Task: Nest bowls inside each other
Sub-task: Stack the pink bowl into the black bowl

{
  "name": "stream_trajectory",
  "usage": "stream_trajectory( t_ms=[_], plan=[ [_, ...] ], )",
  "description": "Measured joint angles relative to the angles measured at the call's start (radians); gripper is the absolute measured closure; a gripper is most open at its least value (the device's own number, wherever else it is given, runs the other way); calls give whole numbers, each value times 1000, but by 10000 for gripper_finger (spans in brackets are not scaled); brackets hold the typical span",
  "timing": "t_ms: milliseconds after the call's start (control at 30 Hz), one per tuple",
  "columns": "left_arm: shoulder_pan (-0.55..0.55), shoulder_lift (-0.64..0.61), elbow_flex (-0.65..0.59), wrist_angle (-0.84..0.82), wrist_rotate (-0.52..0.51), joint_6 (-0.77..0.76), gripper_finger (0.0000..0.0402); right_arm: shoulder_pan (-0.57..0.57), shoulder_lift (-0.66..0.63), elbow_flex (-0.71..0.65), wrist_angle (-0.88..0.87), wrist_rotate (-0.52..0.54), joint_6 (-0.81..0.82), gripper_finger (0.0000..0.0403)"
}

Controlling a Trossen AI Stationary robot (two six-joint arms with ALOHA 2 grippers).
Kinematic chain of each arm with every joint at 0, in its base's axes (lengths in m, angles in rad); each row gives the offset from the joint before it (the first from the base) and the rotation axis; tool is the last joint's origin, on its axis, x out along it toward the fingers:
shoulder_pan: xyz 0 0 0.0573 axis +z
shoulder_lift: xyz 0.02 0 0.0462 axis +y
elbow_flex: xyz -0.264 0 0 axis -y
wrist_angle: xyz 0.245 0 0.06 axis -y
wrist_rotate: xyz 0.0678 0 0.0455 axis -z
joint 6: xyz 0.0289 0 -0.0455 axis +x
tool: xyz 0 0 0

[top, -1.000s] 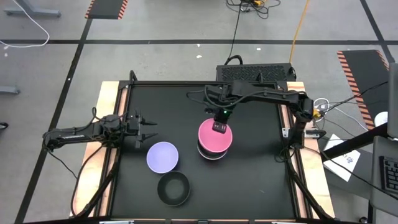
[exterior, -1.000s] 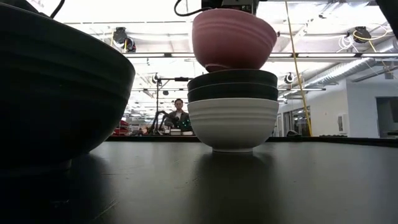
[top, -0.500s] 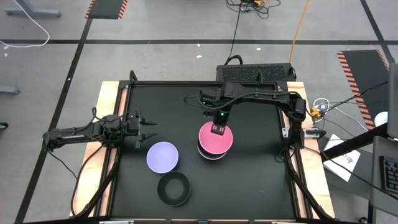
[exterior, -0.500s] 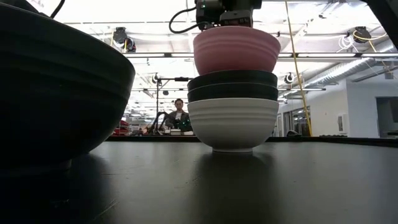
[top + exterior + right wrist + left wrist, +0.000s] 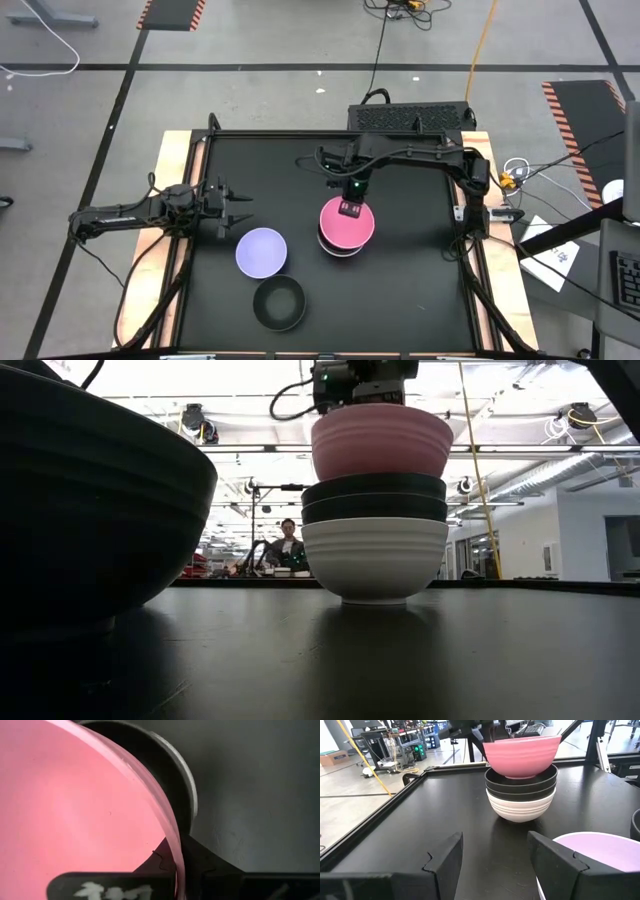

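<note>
Right pincer (image 5: pixel 351 208) reaches down mid-counter, fingers pinched closed; left pincer (image 5: pixel 243 208) spread apart, waiting at left edge.

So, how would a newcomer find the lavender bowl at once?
Look at the black table from above and find the stack topped by the pink bowl, which the right end effector grips by the rim. The lavender bowl sits alone toward the left arm's side, beside a lone black bowl. It is the only pale purple one.
</note>
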Motion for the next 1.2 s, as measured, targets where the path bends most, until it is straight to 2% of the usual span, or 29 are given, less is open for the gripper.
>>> stream_trajectory(
  t_ms=[233, 433, 733, 1200],
  plan=[
    [0, 2, 0, 0, 6, 0, 177, 0, 97, 0, -31, -8, -17, 403],
    [0, 2, 0, 0, 8, -1, 177, 4, 106, 0, -31, -9, -18, 403],
    [0, 2, 0, 0, 8, -2, 177, 52, 104, 1, 0, 150, 23, 403],
    [0, 2, 0, 0, 8, -2, 177, 87, 104, 1, 16, 237, 92, 403]
  ],
)
